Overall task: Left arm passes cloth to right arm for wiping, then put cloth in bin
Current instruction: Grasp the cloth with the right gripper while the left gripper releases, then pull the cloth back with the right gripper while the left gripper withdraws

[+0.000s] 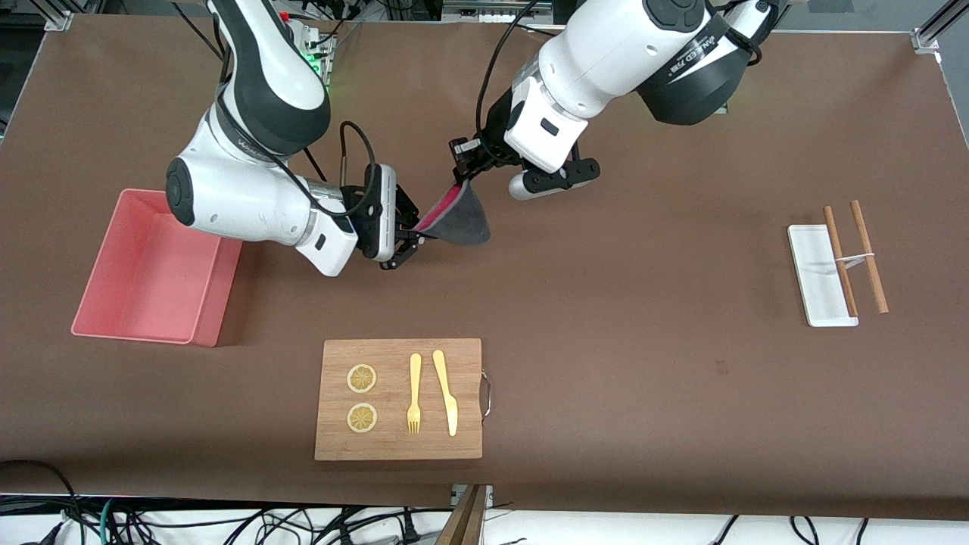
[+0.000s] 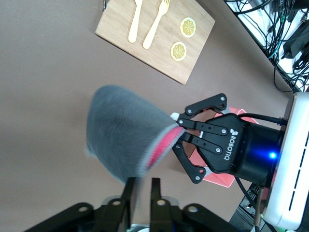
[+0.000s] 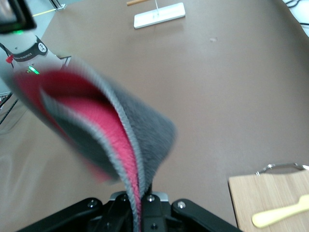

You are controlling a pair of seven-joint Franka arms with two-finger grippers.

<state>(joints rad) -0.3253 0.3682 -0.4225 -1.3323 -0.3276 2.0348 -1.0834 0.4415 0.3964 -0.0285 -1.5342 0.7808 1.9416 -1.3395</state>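
This is a robotics lab, not a home. Two white robot arms, the left arm (image 1: 636, 60) and the right arm (image 1: 250, 174), stand at a desk (image 1: 643, 393) covered with a brown mat. Aluminium frame profiles (image 1: 935, 30) show at the corners. Many loose cables (image 1: 227, 522) lie along the near edge, and green lights glow at the arms' bases.

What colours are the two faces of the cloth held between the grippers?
The cloth is dark grey outside, bright pink-red inside; clearest in the right wrist view.
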